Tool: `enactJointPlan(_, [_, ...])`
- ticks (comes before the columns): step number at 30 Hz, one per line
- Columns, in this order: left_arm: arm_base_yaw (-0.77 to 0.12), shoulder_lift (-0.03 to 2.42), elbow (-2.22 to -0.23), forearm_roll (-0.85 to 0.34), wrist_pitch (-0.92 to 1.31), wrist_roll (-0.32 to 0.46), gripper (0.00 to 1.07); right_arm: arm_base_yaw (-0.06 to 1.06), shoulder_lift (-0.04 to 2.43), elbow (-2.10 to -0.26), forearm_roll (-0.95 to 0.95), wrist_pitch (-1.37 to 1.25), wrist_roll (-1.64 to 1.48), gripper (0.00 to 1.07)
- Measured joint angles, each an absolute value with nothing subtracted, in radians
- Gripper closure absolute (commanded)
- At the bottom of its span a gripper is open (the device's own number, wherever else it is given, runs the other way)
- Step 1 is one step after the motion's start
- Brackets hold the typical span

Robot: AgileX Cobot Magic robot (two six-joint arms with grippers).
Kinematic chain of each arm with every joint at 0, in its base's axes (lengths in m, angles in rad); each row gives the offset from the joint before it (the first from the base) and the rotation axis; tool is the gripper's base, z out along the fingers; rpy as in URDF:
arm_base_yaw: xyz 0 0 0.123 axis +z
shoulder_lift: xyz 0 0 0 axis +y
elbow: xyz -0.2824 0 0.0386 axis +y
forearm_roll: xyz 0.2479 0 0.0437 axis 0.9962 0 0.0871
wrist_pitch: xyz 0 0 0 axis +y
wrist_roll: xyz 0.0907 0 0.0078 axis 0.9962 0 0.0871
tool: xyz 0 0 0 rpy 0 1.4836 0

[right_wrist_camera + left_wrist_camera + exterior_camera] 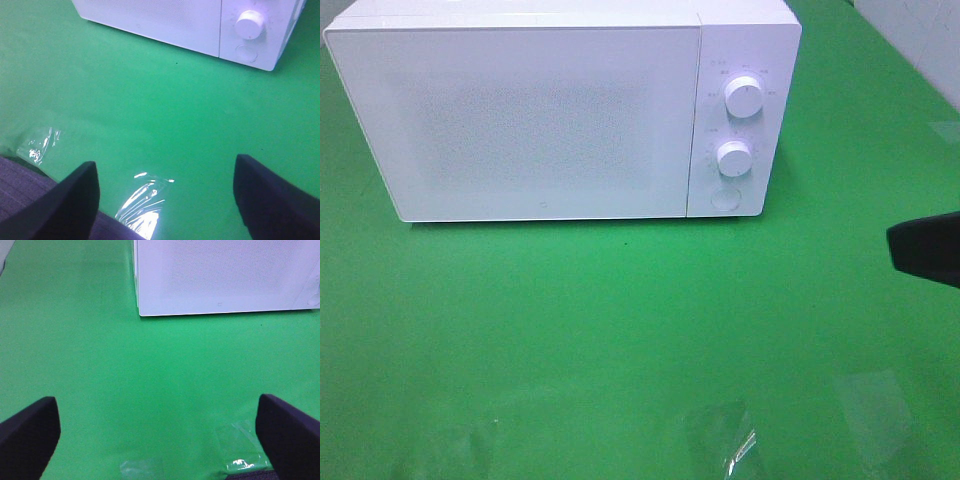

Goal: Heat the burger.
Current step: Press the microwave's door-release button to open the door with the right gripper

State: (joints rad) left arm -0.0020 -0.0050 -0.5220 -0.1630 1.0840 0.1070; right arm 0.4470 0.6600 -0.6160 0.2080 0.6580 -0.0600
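We record the left gripper (pixel 159 435) with its two dark fingers (pixel 27 432) spread wide. Only bare green table cover (pixel 150 370) shows between them, and nothing is held. The right gripper (pixel 167 200) is likewise spread, with its fingers (pixel 272 200) well apart and empty.

In the high view, patches of clear film (pixel 732 440) lie flat on the cover at 5 to 6 o'clock, nearest the robot. At 3 o'clock a dark part of the right arm (pixel 927 247) enters from the edge, above the cover and well apart from the appliance.

Farther back, at 12 o'clock, we note a white microwave (pixel 520 110) standing on the cover. Its door (pixel 510 60) is shut. The control panel occupies its 3 o'clock side and carries an upper knob (pixel 744 97), a lower knob (pixel 733 155) directly beneath it, and a round button (pixel 724 197) lowest of the three.

We cannot tell where the burger is. No view shows it, and the frosted door lets nothing of the interior be made out.
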Motion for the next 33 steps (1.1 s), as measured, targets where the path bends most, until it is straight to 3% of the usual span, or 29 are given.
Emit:
enactJointPlan(9, [-0.002, -0.005, -0.522, -0.163, 1.084, 0.107, 0.08, 0.447, 0.542, -0.616, 0.081, 0.755, 0.042, 0.35])
enactJointPlan(16, [-0.002, -0.005, -0.522, -0.163, 1.084, 0.107, 0.08, 0.321, 0.436, -0.616, 0.055, 0.824, 0.067, 0.35])
enactJointPlan(18, [-0.002, -0.005, -0.522, -0.163, 1.084, 0.107, 0.08, 0.219, 0.340, -0.610, 0.053, 0.857, 0.061, 0.35])
enactJointPlan(24, [-0.002, -0.005, -0.522, -0.163, 1.084, 0.107, 0.08, 0.091, 0.178, -0.536, 0.051, 0.874, 0.060, 0.35])
enactJointPlan(33, [-0.002, -0.005, -0.522, -0.163, 1.084, 0.107, 0.08, 0.028, 0.002, -0.510, 0.050, 0.928, 0.060, 0.35])
